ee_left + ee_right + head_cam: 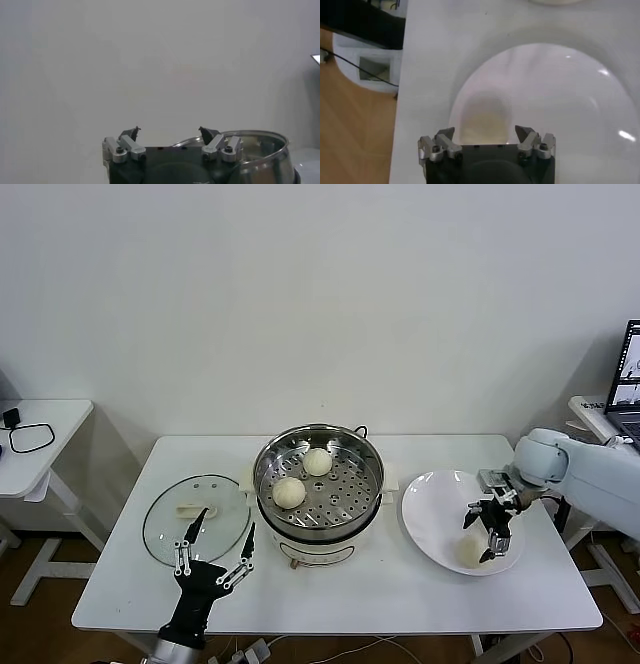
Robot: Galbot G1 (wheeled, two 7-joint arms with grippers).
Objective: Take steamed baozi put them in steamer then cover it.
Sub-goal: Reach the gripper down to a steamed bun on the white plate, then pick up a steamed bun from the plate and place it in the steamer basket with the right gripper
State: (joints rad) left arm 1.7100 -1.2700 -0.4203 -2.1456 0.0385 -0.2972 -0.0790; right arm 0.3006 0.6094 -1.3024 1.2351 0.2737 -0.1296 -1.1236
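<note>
Two steamed baozi (289,491) are being held on the perforated tray of the steamer (318,481), which is standing uncovered at the middle of the tabletop (400,584). A third bun (470,551) is lying on the white plate (435,504) to the steamer's right, and it is being approached from above by the right gripper (487,536), whose jaws are spread wide without closing. The cover (195,517) is resting flat on the tabletop to the steamer's left. Just in front of it the left gripper (213,554) is being kept idle, jaws wide and holding nothing
</note>
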